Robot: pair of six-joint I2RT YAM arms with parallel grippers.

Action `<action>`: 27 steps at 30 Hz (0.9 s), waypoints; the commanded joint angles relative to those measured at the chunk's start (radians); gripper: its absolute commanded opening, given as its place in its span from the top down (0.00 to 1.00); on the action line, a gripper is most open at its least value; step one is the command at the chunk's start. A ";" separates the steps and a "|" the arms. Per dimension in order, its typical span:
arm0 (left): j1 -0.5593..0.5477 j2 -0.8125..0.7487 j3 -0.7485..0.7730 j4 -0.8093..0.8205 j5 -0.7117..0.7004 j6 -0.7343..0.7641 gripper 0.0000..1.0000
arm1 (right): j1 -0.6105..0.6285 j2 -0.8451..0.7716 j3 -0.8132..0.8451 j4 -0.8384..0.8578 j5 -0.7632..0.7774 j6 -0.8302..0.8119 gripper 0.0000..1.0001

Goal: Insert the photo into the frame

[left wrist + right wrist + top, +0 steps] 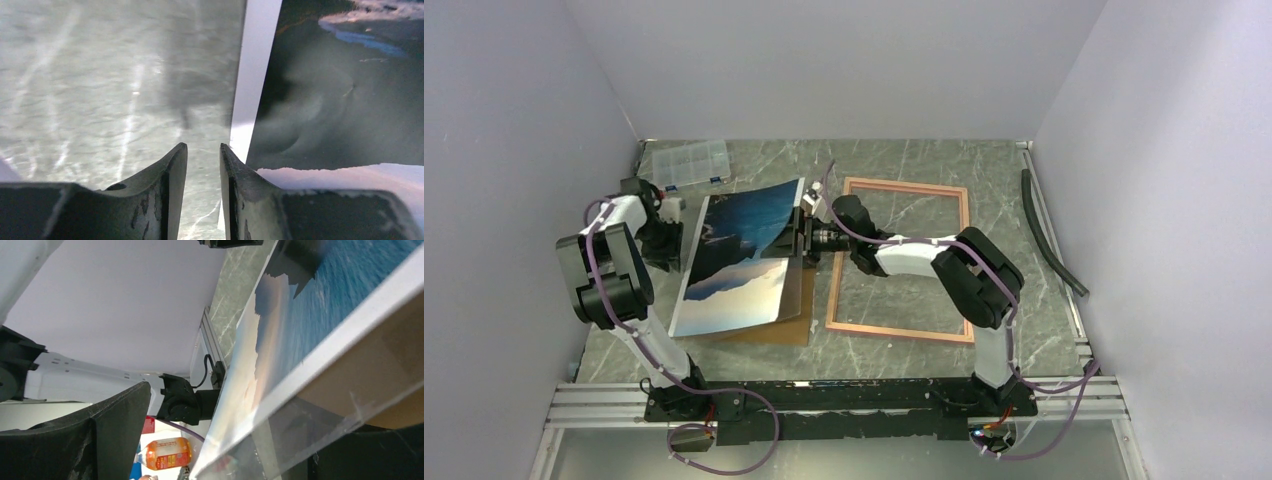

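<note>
Overhead view: the photo sits just left of the frame, picture side up, over a brown board on the counter. The right gripper is at the photo edge nearest the frame, and the left gripper is at the far edge.

Left wrist cam: the left gripper is only a crack open with nothing in it. The photo's white border is just beside one finger.

Right wrist cam: the right gripper gapes wide. The photo's edge and a clear sheet run between its fingers, one finger well clear, so no clamp. Only this cam catches an orange bottle, and its label is too blurry to read.
</note>
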 commanded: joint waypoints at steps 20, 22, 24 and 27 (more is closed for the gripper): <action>0.034 0.007 -0.010 0.007 0.050 0.021 0.66 | -0.110 -0.172 -0.031 -0.244 0.019 -0.145 0.80; 0.031 0.005 -0.006 0.003 0.054 0.023 0.66 | -0.119 -0.199 -0.011 -0.345 0.042 -0.212 0.88; 0.030 0.002 0.005 -0.007 0.061 0.023 0.66 | -0.125 -0.226 0.020 -0.455 0.074 -0.292 0.98; 0.023 -0.006 0.015 -0.021 0.069 0.024 0.66 | -0.139 -0.275 0.053 -0.585 0.129 -0.371 1.00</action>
